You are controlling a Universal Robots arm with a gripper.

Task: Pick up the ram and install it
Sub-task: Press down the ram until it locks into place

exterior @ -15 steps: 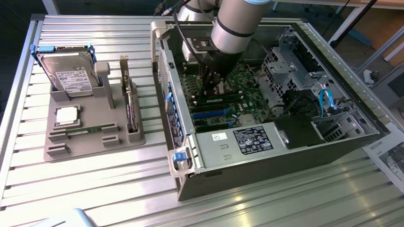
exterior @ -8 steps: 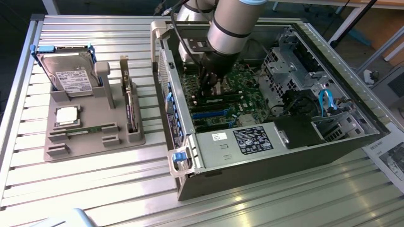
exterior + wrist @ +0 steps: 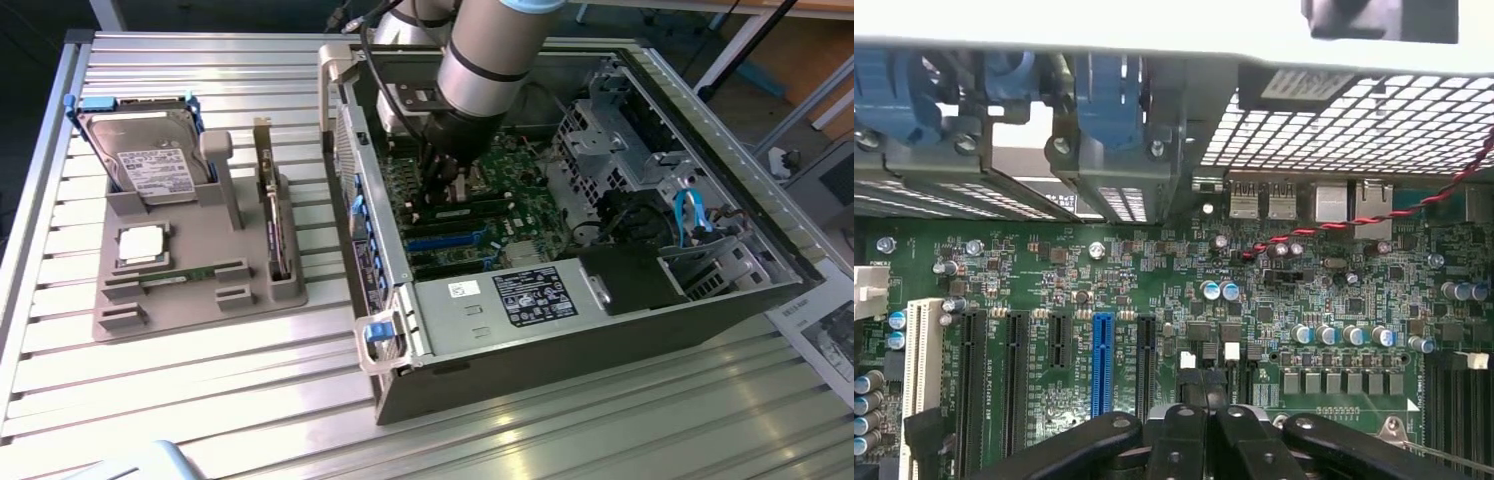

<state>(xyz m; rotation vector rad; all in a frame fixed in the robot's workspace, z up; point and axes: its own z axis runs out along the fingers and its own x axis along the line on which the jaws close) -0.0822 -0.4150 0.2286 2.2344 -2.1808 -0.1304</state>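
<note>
The ram [image 3: 180, 273], a thin green stick, lies flat in a slot near the front of the grey holder [image 3: 200, 305] at the exterior view's left. My gripper [image 3: 445, 195] is far from it, reaching down inside the open computer case [image 3: 561, 330] just above the green motherboard [image 3: 514, 215]. In the wrist view the black fingers of the gripper [image 3: 1206, 405] are shut together with nothing between them, hovering over the motherboard [image 3: 1154, 290] near the blue expansion slot [image 3: 1101, 365]. Dark memory slots [image 3: 1454, 390] lie off to one side.
The holder also carries a hard drive [image 3: 154, 160], a square silver processor [image 3: 143, 245] and an upright circuit card [image 3: 274, 215]. Drive cages [image 3: 607, 140] and blue cables [image 3: 690, 215] crowd the case's far side. A red-black twisted wire [image 3: 1354, 222] runs over the board.
</note>
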